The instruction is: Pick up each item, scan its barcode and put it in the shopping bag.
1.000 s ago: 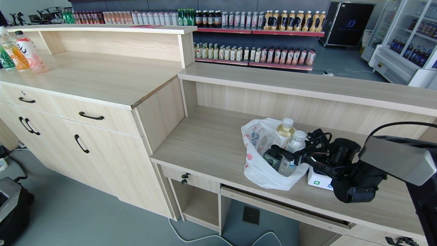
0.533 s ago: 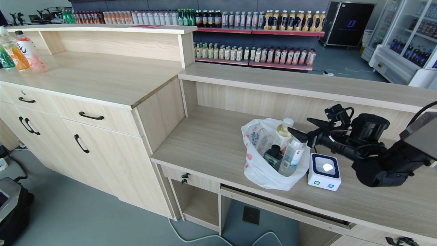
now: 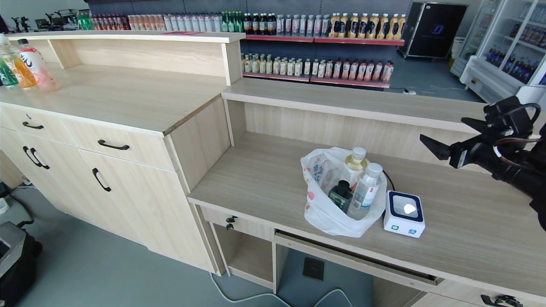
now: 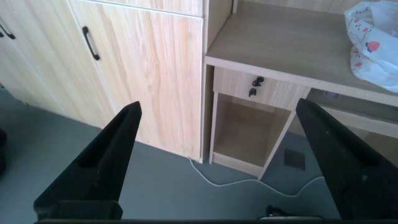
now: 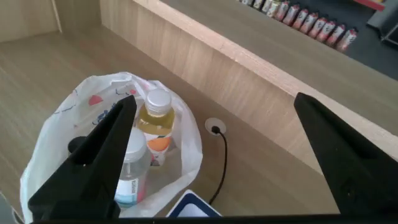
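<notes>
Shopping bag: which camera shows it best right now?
The head view: the shopping bag sits whole on the counter, open, with bottles standing inside. The right wrist view looks down into it, partly behind a finger. The left wrist view catches one edge.

black right pincer [image 3: 442, 129], wedge fingers [image 3: 435, 147], looped cables [image 3: 518, 106].

bottles [image 3: 361, 183] in shopping bag [image 3: 325, 209] on desk [image 3: 264, 175], scanner [image 3: 404, 214] just right
</notes>
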Robot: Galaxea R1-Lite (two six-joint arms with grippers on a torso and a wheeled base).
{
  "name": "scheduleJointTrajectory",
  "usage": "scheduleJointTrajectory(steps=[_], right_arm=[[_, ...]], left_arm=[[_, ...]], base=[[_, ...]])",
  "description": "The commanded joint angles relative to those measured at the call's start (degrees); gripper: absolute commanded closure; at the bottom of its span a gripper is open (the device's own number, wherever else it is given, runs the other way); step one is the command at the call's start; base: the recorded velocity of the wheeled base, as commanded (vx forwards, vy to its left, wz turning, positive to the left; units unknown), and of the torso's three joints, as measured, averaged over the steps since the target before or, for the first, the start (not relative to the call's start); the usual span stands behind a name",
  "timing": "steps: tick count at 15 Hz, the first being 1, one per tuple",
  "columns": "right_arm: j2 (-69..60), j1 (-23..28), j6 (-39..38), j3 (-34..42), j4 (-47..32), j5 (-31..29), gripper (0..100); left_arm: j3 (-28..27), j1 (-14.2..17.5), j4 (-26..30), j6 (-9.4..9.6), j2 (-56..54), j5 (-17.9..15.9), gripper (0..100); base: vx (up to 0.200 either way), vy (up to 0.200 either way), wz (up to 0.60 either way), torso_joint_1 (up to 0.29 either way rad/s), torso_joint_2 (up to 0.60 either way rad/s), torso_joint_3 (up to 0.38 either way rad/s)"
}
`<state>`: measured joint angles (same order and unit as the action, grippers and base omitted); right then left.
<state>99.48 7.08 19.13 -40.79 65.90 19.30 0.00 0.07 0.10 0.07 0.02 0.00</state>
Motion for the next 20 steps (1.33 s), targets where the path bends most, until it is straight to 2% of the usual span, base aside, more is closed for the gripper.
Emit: scheduleJointTrajectory(steps=[1, 5, 7, 8, 11, 12, 13, 15, 18, 20], right_arm=[[-5.6, 1.2, -1.6, 0.1, -1.9, -1.5, 0], [-11.7, 2.3, -4.0, -1.7, -14.7, -9.6, 0], [-14.0, 2.1, -4.6, -1.4, -16.9, -13.2, 0], [-14.0, 2.1, -4.6, -1.4, -16.9, -13.2, 0], [-24.5, 2.0, -9.5, 8.8, -17.2, -12.2, 0], [-24.9, 2.0, -9.9, 9.1, -17.2, -12.1, 0], [-32.2, 1.4, -13.9, 16.3, -17.7, -11.8, 0], [-45.0, 0.7, -13.9, 26.8, -21.9, -12.2, 0], [-62.0, 0.8, -13.9, 37.5, -29.2, -12.1, 0], [-70.8, -0.3, -13.8, 40.8, -34.3, -12.3, 0]], left_arm=[[0.0, 0.0, 0.0, 0.01, 0.0, 0.0, 0], [0.0, 0.0, 0.0, 0.01, 0.0, 0.0, 0], [0.0, 0.0, 0.0, 0.01, 0.0, 0.0, 0], [0.0, 0.0, 0.0, 0.01, 0.0, 0.0, 0], [0.0, 0.0, 0.0, 0.01, 0.0, 0.0, 0], [0.0, 0.0, 0.0, 0.01, 0.0, 0.0, 0], [0.0, 0.0, 0.0, 0.01, 0.0, 0.0, 0], [0.0, 0.0, 0.0, 0.01, 0.0, 0.0, 0], [0.0, 0.0, 0.0, 0.01, 0.0, 0.0, 0], [0.0, 0.0, 0.0, 0.01, 0.0, 0.0, 0]], base=[[0.000, 0.000, -0.60, 0.002, 0.00, 0.002], [0.000, 0.000, -0.60, 0.001, 0.00, 0.004], [0.000, 0.000, -0.60, 0.002, 0.00, 0.007], [0.000, 0.000, 0.00, 0.000, 0.00, 0.000], [0.000, 0.000, 0.00, 0.000, 0.00, 0.000], [0.000, 0.000, 0.00, 0.000, 0.00, 0.000], [0.000, 0.000, 0.00, 0.000, 0.00, 0.000], [0.000, 0.000, 0.00, 0.000, 0.00, 0.000], [0.000, 0.000, 0.00, 0.000, 0.00, 0.000], [0.000, 0.000, 0.00, 0.000, 0.00, 0.000]])
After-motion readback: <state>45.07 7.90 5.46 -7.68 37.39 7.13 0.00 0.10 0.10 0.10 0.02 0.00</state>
